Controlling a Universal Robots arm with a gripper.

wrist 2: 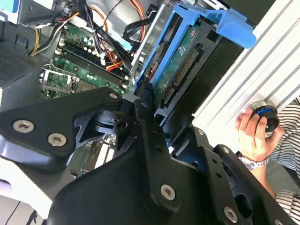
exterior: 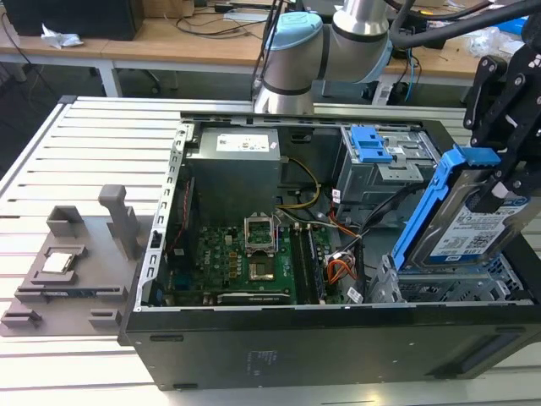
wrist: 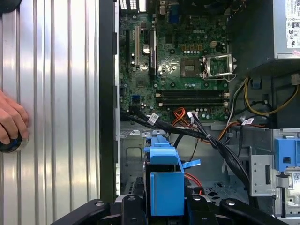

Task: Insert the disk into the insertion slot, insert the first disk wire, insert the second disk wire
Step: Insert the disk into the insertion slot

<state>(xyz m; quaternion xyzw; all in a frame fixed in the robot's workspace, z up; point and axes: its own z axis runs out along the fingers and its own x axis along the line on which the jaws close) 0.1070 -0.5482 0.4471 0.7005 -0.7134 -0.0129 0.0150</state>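
- The end effector [exterior: 505, 188] is clamped on the disk [exterior: 475, 233]. Its black fingers [wrist: 133, 211] press on the two flat faces of the drive, which the blue carrier [wrist: 164, 185] frames.
- The disk hangs tilted with its white label facing sideways, toward the exterior camera. Its raised end leans toward the exterior view's right, and its lower end is down at the mouth of the insertion slot [exterior: 385, 288].
- Whether the disk's lower edge touches the slot's metal cannot be told. Most of the disk is outside the slot.
- The second wrist view shows the disk's green circuit-board side [wrist 2: 180, 61], with the carrier's blue tab jutting past it.
- The insertion slot is a perforated sheet-metal bay in the corner of the open computer case [exterior: 279, 355], nearest the camera on the exterior view's right.
- The case lies on its side on the slatted metal counter [exterior: 76, 161], toward the edge on the exterior view's right.
- Inside the case are the green motherboard [exterior: 245, 254], a grey power supply [exterior: 232, 165] at the far wall, and a taller drive cage [exterior: 397, 169] bearing a blue latch [exterior: 372, 144].
- Black, orange and red cables [exterior: 338, 271] lie between the motherboard and the insertion slot.
- A grey fixture [exterior: 76, 262] lies on the counter beside the case, toward the edge on the exterior view's left.
- A person's hand [wrist 2: 251, 133] rests on a round black knob [wrist 2: 265, 117] on the counter just outside the case wall. A striped sleeve [wrist 2: 288, 122] is beside it.
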